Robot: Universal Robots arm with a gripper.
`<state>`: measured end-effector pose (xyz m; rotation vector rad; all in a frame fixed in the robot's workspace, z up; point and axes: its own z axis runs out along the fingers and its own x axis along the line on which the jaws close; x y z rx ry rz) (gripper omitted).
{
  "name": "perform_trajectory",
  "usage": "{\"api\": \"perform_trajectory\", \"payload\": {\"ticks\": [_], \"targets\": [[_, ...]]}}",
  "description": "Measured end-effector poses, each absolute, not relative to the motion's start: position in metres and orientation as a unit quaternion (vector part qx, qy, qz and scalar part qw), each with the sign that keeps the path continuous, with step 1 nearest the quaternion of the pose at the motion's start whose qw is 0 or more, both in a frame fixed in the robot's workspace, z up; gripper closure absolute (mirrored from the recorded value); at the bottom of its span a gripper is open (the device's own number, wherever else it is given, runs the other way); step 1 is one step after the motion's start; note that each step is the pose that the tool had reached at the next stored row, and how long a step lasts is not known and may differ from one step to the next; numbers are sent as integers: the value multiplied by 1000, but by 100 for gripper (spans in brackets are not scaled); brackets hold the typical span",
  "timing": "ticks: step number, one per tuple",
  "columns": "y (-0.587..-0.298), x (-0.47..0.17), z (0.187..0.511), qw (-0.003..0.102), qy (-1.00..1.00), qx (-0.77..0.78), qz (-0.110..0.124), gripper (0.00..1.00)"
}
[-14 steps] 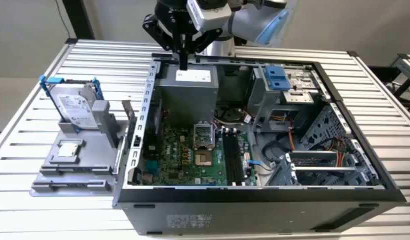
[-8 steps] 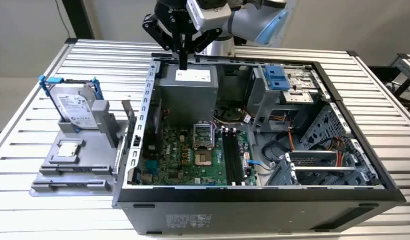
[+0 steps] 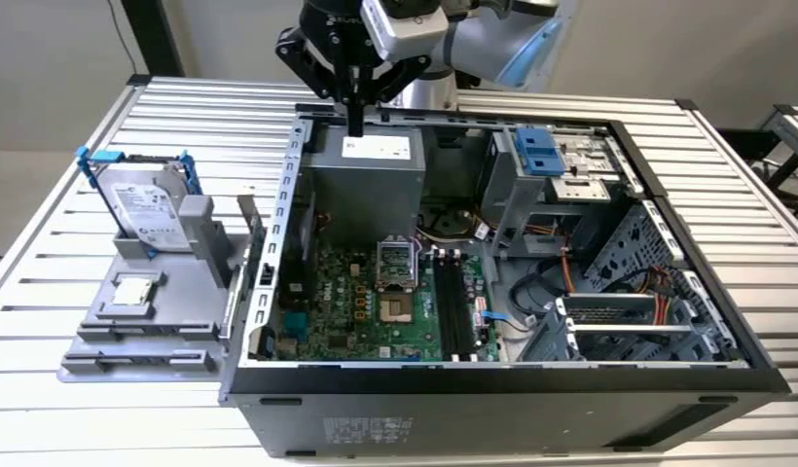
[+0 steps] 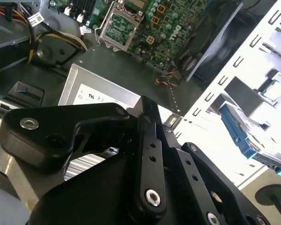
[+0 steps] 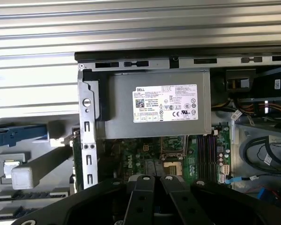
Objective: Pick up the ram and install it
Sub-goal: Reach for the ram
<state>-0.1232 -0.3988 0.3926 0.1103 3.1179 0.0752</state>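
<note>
My gripper (image 3: 356, 125) hangs shut with nothing between its fingers, over the back rim of the open computer case (image 3: 290, 195) and just above the grey power supply (image 3: 373, 175). In both wrist views its black fingers (image 5: 143, 199) (image 4: 147, 140) lie together. The green motherboard (image 3: 360, 302) lies on the case floor, with long black memory slots (image 3: 457, 302) beside the processor socket (image 3: 395, 263). I cannot pick out the ram. A grey fixture (image 3: 100, 345) on the exterior view's left has two long narrow holders at its near edge.
On the fixture stand a silver hard drive with blue brackets (image 3: 146, 209) and a small square processor chip (image 3: 134, 289). Drive cages and loose cables (image 3: 594, 282) fill the case on the exterior view's right. Everything sits on a slatted metal table (image 3: 61, 195).
</note>
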Motion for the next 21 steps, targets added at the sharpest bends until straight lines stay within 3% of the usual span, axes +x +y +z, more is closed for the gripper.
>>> {"api": "perform_trajectory", "payload": {"ticks": [21], "targets": [[-399, -153, 393, 10, 999, 35, 24, 100]]}}
